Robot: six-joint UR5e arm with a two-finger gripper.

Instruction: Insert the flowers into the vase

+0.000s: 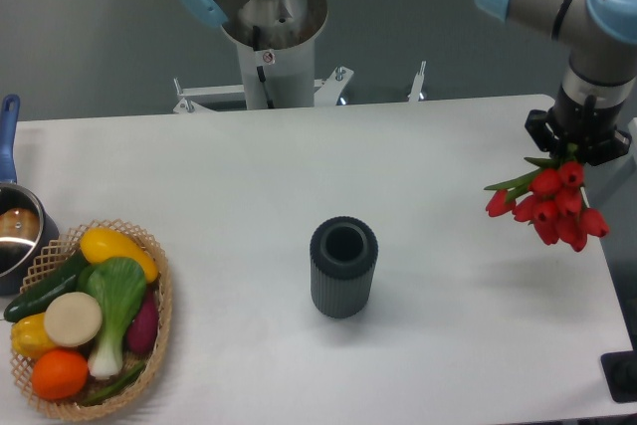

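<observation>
The dark grey ribbed vase [343,267] stands upright near the middle of the white table, its round mouth open and empty. The flowers [553,204], a bunch of red tulip heads with green leaves, hang in the air above the table's right edge. My gripper [575,149] is directly above them at the far right and is shut on the stems; its fingertips are hidden behind the bunch. The flowers are well to the right of the vase and higher than its rim.
A wicker basket [159,291] of toy vegetables and fruit sits at the front left. A steel pot [20,231] with a blue handle is at the left edge. The arm's base [269,37] rises behind the table. A dark block [622,375] sits at the front right corner.
</observation>
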